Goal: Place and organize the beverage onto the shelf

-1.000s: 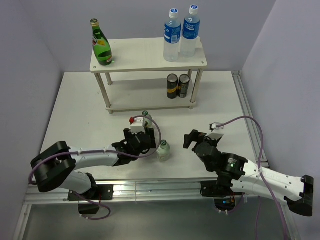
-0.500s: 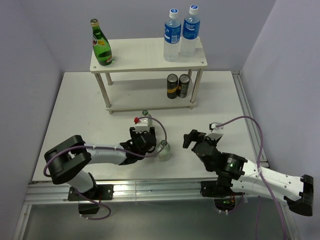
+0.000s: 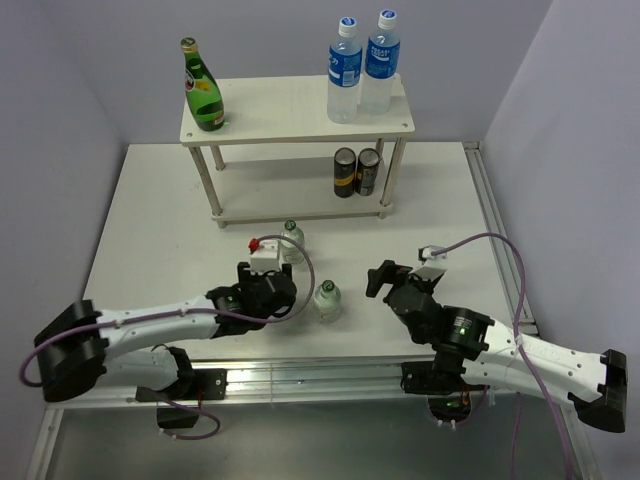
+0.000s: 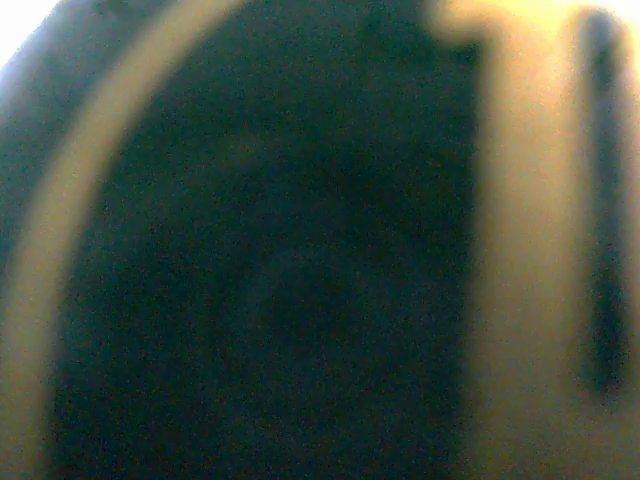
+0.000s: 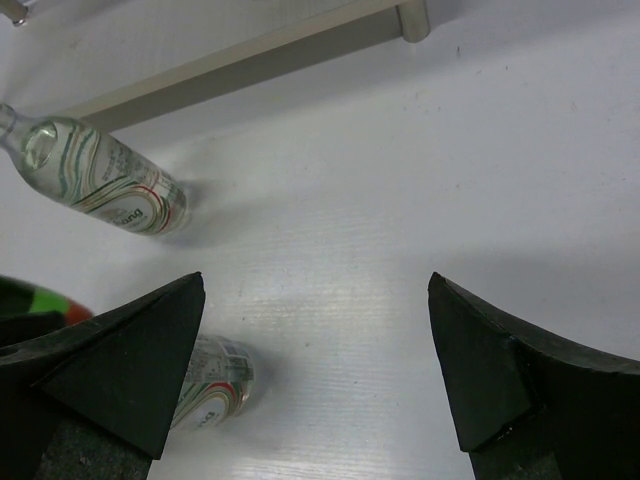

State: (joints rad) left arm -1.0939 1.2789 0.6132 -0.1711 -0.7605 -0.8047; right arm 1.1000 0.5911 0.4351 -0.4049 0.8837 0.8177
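The pale wood shelf (image 3: 290, 112) stands at the back. Its top board carries one green bottle (image 3: 204, 92) at the left and two blue-label bottles (image 3: 343, 72) (image 3: 379, 65) at the right. Two small clear bottles stand on the table, one (image 3: 291, 240) (image 5: 100, 180) near the shelf and one (image 3: 326, 300) (image 5: 212, 388) nearer me. My left gripper (image 3: 262, 292) sits low beside the nearer one. Dark green glass and a yellow label (image 4: 250, 280) fill its wrist view, so it looks shut on a second green bottle (image 5: 25, 297); its fingers are hidden. My right gripper (image 3: 380, 278) (image 5: 315, 285) is open and holds nothing.
Two dark cans (image 3: 345, 172) (image 3: 368, 170) stand on the shelf's lower board at the right. A shelf leg (image 5: 412, 18) and the lower board's edge show at the top of the right wrist view. Walls close in the table on both sides.
My left gripper has gone from open to closed and has drawn back left and toward me, uncovering the small bottle near the shelf. The right arm has not moved.
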